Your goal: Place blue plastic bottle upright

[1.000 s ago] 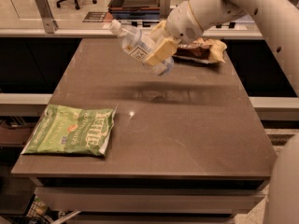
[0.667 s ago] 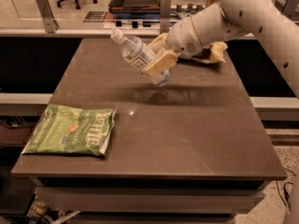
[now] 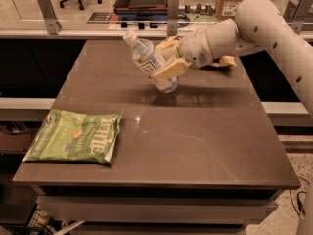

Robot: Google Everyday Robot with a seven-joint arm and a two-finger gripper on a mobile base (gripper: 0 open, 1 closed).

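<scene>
The blue plastic bottle (image 3: 148,60) is a small clear bottle with a white cap and a pale label. It is tilted, cap up and to the left, base low over the middle back of the dark table (image 3: 195,141). My gripper (image 3: 166,58) is shut on the bottle's body, its cream fingers (image 3: 169,69) on either side of the label. The arm reaches in from the upper right.
A green snack bag (image 3: 76,137) lies flat at the table's front left. A brown snack bag (image 3: 226,60) lies at the back right, mostly hidden behind the arm. A counter with metal posts and boxes runs behind the table.
The bottle has turned more towards upright, cap coming down a little, and its base has come down closer to the table. The arm has shifted slightly right and down.
</scene>
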